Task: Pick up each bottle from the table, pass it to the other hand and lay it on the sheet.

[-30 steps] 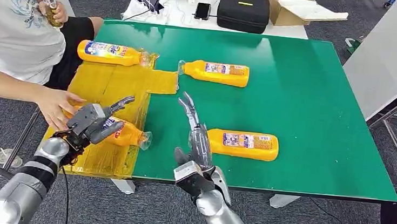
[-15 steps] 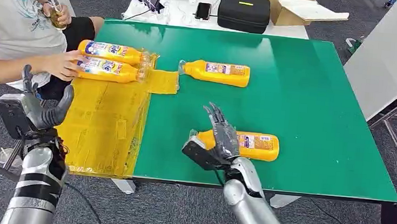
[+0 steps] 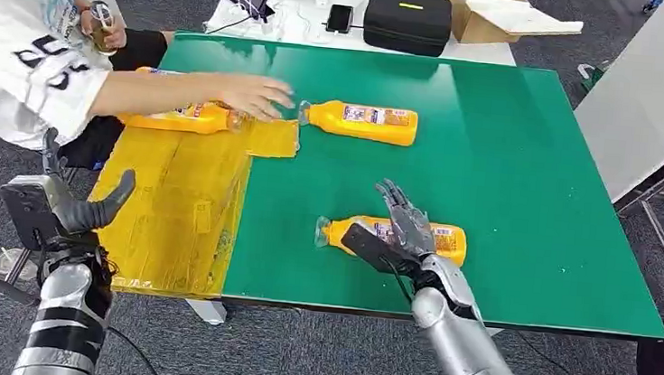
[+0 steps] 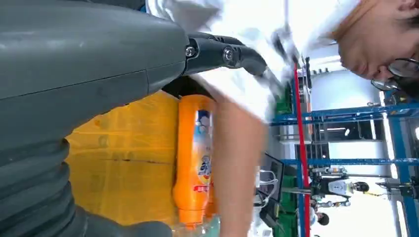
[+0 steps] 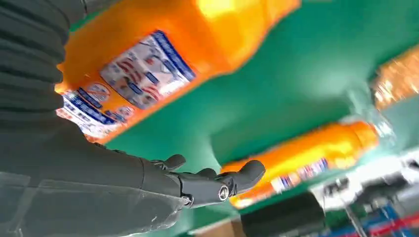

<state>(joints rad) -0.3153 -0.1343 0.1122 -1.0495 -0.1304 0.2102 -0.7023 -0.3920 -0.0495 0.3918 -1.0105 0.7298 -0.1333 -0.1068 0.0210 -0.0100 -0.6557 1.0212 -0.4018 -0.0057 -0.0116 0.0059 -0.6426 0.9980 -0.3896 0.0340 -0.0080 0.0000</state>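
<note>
Both open: right robot hand (image 3: 397, 234) spread above the smooth orange plastic bottle (image 3: 414, 240), left robot hand (image 3: 59, 204) empty.

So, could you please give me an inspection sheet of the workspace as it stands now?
Surface: green table, yellow sheet over its left end.
Job's things: near bottle and far bottle on the green; two more bottles on the sheet.
Clutter: nothing seen on the green.
Hands: right hand over the near bottle, grasp unclear; left hand open, off the table.
Cables: white cables on the far desk.
Surroundings: person's hand by the far bottle; black case, cardboard box.
</note>
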